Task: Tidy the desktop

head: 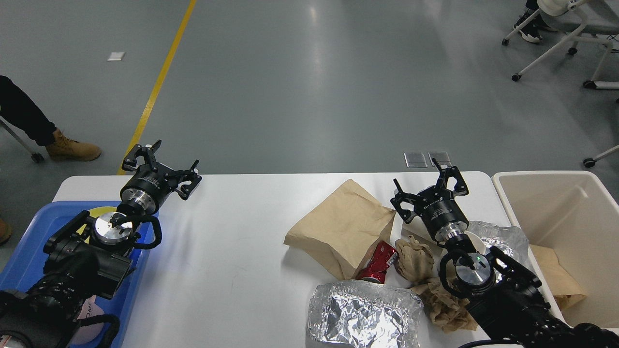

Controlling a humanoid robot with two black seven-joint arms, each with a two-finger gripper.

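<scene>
The white table (pixel 232 251) fills the foreground. At nine o'clock a blue tray (pixel 24 256) holds a yellow plate (pixel 99 212) and pink cup (pixel 89 314); at three o'clock a beige bin (pixel 570 203) holds brown paper (pixel 556 280). Both the left gripper (pixel 162 166) and right gripper (pixel 430 188) have their fingers spread, empty.

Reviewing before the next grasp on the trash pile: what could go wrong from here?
The red can lies wedged between the paper bag and crumpled paper, so a grasp may drag its neighbours. The foil tray sits at the desktop's near edge and could get pushed off. The right gripper is open above the pile.
</scene>
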